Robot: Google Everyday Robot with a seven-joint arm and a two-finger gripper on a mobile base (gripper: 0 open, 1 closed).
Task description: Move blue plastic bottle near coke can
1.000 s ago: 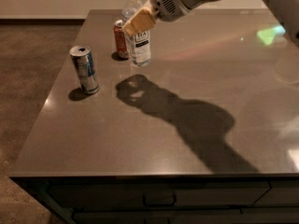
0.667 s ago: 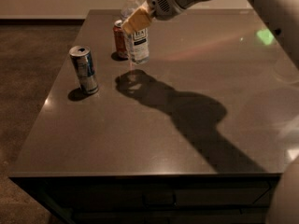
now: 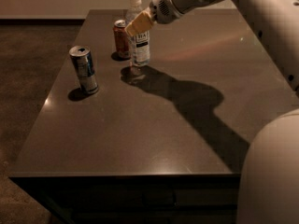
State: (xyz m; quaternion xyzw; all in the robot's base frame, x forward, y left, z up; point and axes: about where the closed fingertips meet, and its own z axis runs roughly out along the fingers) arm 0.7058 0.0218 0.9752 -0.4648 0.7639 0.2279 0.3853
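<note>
The blue plastic bottle (image 3: 140, 48) is clear with a white cap and a white label, and it is near the back of the dark table (image 3: 154, 125), left of centre. The coke can (image 3: 121, 38), red-orange with a silver top, stands just left of the bottle and slightly behind it, almost touching. My gripper (image 3: 139, 23) reaches in from the upper right and is shut on the bottle's upper body. One tan finger (image 3: 140, 22) crosses the front of the bottle and the other is hidden behind it. The bottle's base is just above the table surface.
A slim blue-and-silver can (image 3: 84, 69) stands near the table's left edge, in front of the coke can. My arm (image 3: 261, 27) spans the upper right, and a large rounded part of the robot (image 3: 271, 171) fills the lower right. The arm's shadow lies across the middle of the table.
The bottle, held in my gripper, has sunk slightly toward the table beside the coke can. The arm's bulk has shifted in the right of the view. The cans have not moved.
</note>
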